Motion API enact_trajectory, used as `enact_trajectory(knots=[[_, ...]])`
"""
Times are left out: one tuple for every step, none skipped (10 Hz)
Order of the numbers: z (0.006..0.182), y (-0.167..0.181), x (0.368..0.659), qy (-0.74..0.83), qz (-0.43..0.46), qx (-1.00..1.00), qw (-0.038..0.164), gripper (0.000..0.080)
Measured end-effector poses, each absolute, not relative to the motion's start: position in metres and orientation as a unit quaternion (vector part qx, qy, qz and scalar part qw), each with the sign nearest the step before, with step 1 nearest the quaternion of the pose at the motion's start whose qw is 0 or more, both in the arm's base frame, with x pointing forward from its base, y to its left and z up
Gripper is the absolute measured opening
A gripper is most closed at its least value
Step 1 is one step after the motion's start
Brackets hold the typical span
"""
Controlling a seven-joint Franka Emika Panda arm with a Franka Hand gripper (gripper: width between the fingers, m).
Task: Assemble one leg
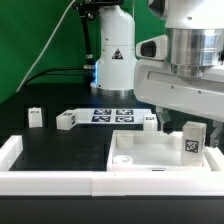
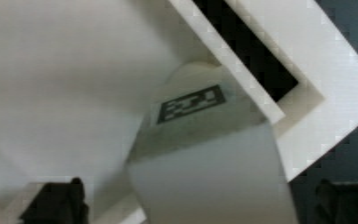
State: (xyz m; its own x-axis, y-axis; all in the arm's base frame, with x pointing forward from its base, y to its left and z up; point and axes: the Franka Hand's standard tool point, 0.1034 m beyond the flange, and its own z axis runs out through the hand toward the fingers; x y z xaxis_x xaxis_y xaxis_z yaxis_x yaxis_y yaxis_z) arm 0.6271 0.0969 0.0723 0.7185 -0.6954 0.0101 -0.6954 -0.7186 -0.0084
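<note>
Leg [image 1: 193, 141] stood upright on the plate [image 1: 135, 150] near its right corner, tag facing the camera, directly under the arm. Wrist view showed the leg [image 2: 202, 150] between the spread fingers [image 2: 55, 200], jaws not touching it. Other small posts [image 1: 36, 117] sat well apart on the tabletop [image 1: 60, 145] at left. My read: centre on the leg, keep it vertical, close squarely on its flat sides so it won't twist.

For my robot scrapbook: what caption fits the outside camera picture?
Robot gripper poised over a tagged white leg standing on the big white plate.
</note>
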Motion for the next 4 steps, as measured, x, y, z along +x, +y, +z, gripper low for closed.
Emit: enact_trajectory(knots=[[0.0723,0.0969,0.6271,0.375,-0.006,-0.927,0.002,0.0648],[0.0723,0.0969,0.6271,0.375,-0.006,-0.927,0.002,0.0648],[0.0722,0.0969,0.6271,0.375,-0.006,-0.927,0.002,0.0648],[0.0722,0.0969,0.6271,0.375,-0.006,-0.927,0.002,0.0648]])
